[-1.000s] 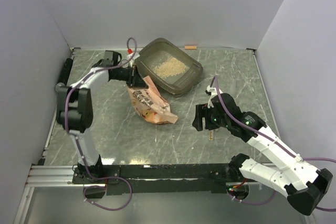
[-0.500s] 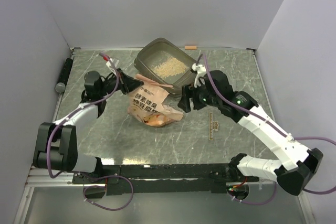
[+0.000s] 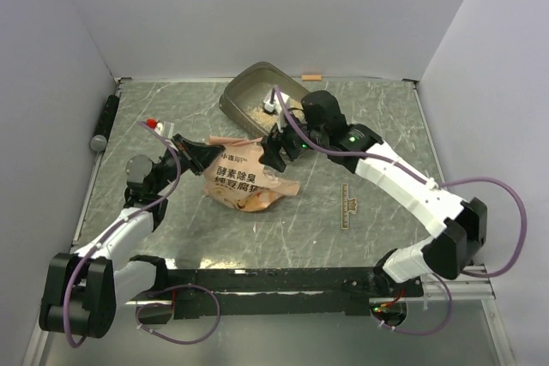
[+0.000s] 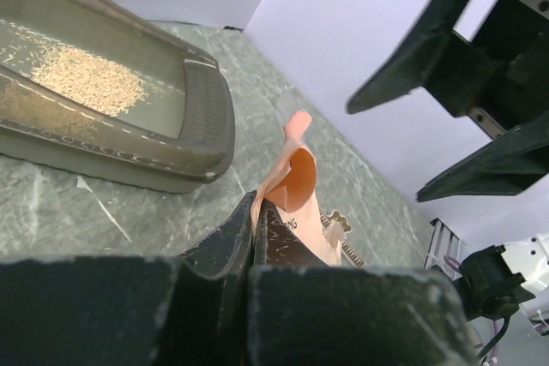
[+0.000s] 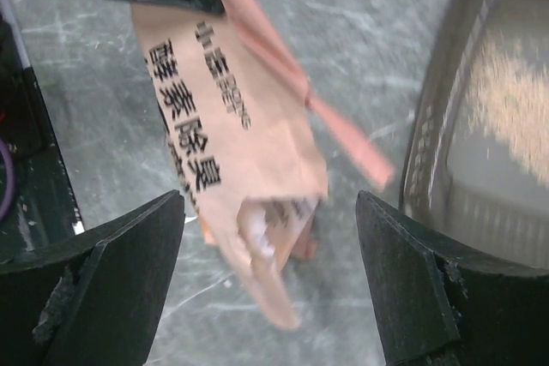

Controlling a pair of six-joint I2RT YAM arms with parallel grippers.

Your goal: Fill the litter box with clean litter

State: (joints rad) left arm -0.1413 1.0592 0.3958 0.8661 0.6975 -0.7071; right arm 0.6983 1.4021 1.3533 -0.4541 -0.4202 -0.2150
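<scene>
The litter box (image 4: 206, 117) looks like smooth grey-brown plastic with a dull shine. The clean litter (image 4: 86, 79) is dry, pale and grainy. The bag (image 3: 244, 179) is thin pink plastic, wrinkled and slightly glossy. The tabletop (image 3: 377, 126) has a smooth, marble-like grey-green surface. The right pincer (image 5: 270, 203) has matt black fingers (image 5: 120, 263), a little rough.

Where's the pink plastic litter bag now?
Top view: the pink plastic bag lies at table centre, just in front of the grey plastic litter box, left end pinched by the left gripper.
</scene>
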